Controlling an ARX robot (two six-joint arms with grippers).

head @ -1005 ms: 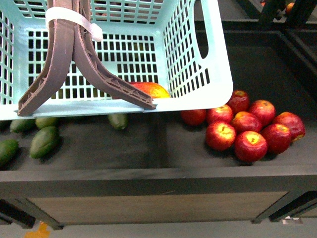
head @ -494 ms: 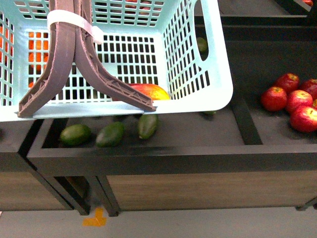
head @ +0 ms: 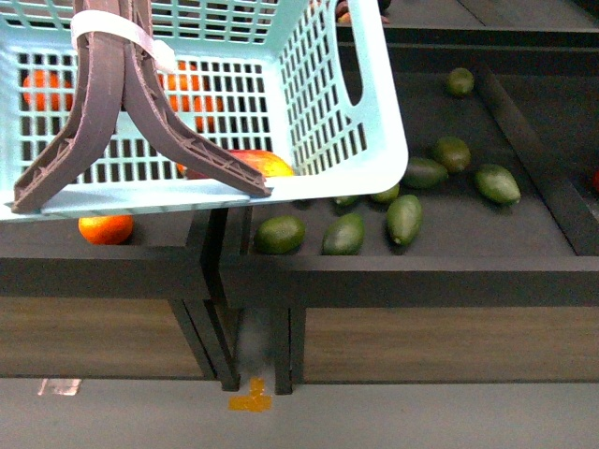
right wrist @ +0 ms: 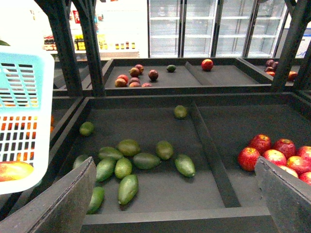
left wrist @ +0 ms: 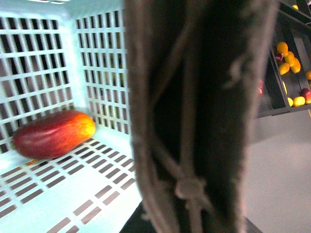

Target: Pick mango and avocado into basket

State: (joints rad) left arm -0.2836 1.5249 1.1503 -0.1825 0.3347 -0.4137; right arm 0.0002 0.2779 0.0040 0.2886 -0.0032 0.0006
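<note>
The light teal basket [head: 379,131] hangs at the upper left of the front view, carried by its brown-grey handles [head: 98,122], which a white tie [head: 112,33] binds. My left gripper is shut on those handles; in its wrist view the blurred handle [left wrist: 194,121] fills the frame and hides the fingers. The red-to-orange mango [left wrist: 53,133] lies on the basket floor [left wrist: 87,194], seen also through the lattice as the mango [head: 253,164]. Several dark green avocados [right wrist: 127,188] lie in a dark bin. My right gripper [right wrist: 175,204] stands open above that bin's front, nothing between its fingers.
Red apples [right wrist: 274,155] fill the compartment beyond a divider [right wrist: 209,155] next to the avocados. Oranges [head: 105,228] sit in the bin under the basket. A further bin [right wrist: 141,75] holds scattered fruit, with glass-door fridges behind. Dark posts stand at the bins' corners.
In the front view the bins have slid to the right: the apples have left the frame, the avocados now sit centre-right, and oranges have appeared at the left. The basket still carries the mango.
</note>
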